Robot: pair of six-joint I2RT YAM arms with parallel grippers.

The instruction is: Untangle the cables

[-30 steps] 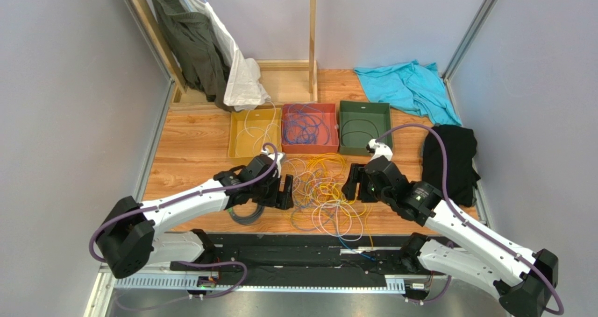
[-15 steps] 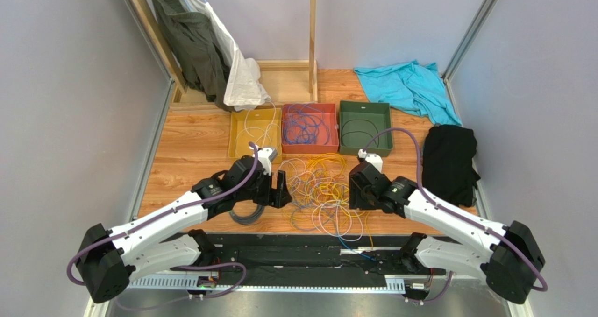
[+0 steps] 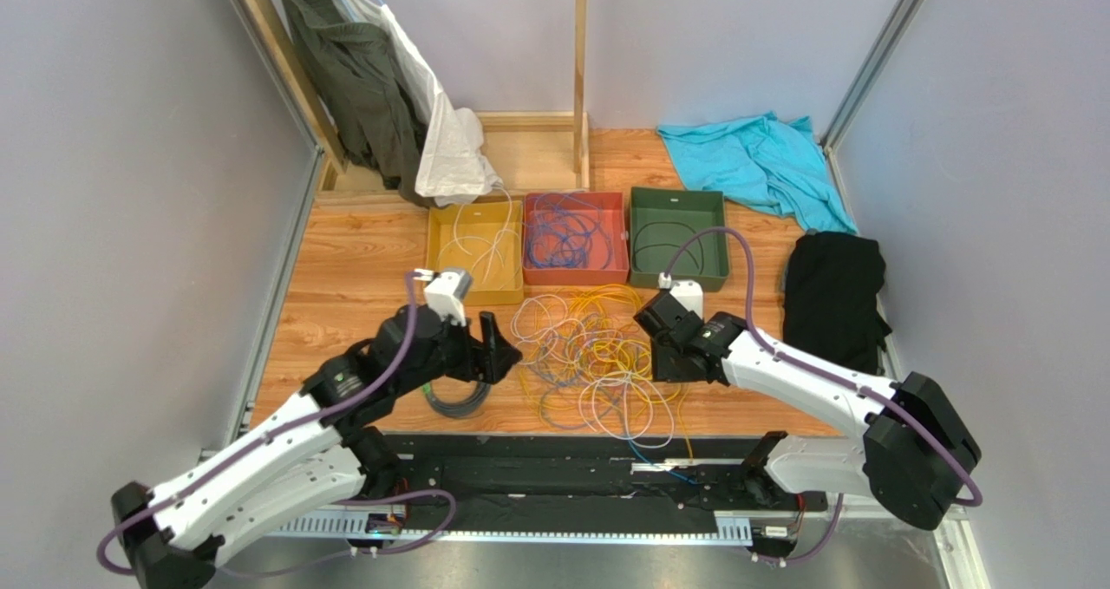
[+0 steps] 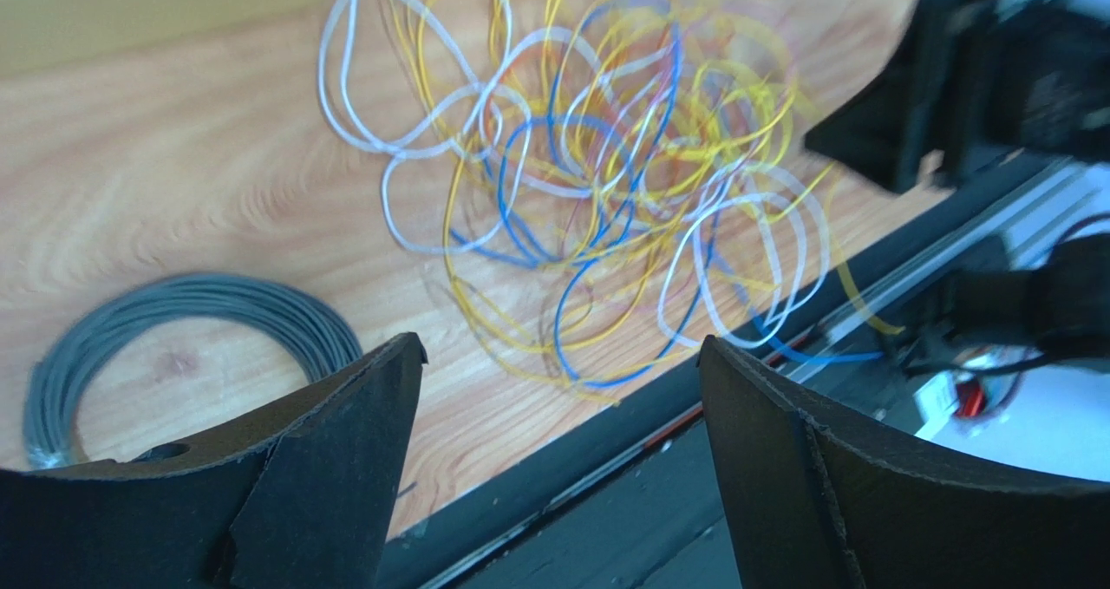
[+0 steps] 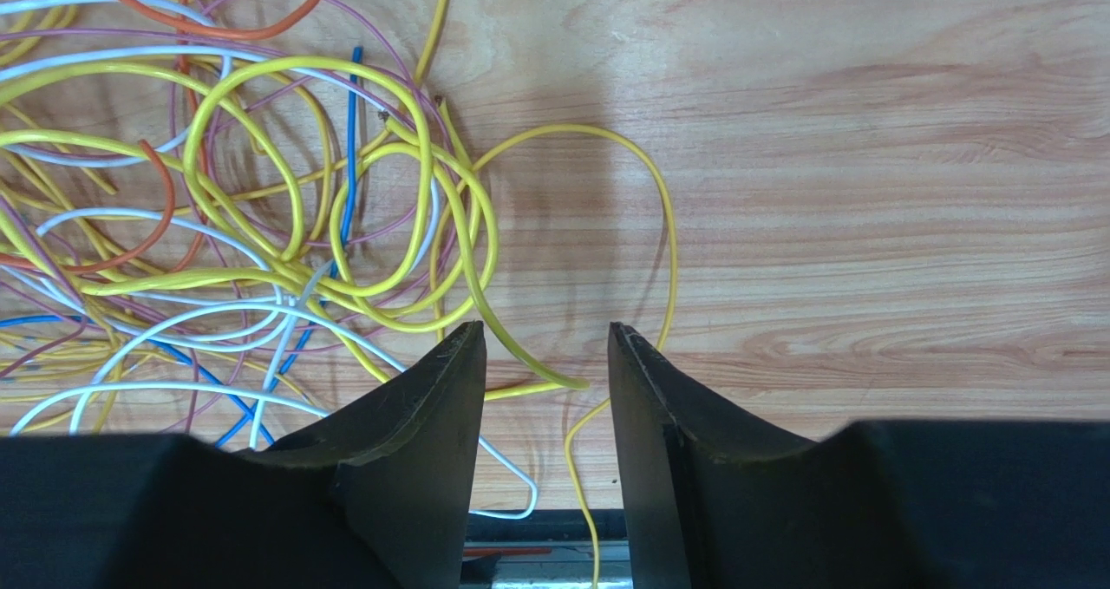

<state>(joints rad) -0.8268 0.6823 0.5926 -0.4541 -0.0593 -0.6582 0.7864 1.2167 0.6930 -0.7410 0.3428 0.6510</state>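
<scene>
Closing in on the tangle of cables (image 3: 599, 355) with the right gripper while the left one draws away, seemingly early in the sorting, with no strand lifted yet.

Lying loose on the wooden table (image 3: 352, 303), just near of the yellow tray (image 3: 443, 257), red tray (image 3: 573, 277) and green tray (image 3: 713, 244), each holding some cable, with a grey coil (image 3: 456, 400) to its left. Flanked by the left gripper (image 4: 560, 355), spread wide and empty, and the right gripper (image 5: 545, 335), parted narrowly over a yellow loop (image 5: 672, 264) without clamping it. Calling next, probably, for pinching that loop and drawing it rightward, clear of the knot. Showing no readable label, brand or writing.
</scene>
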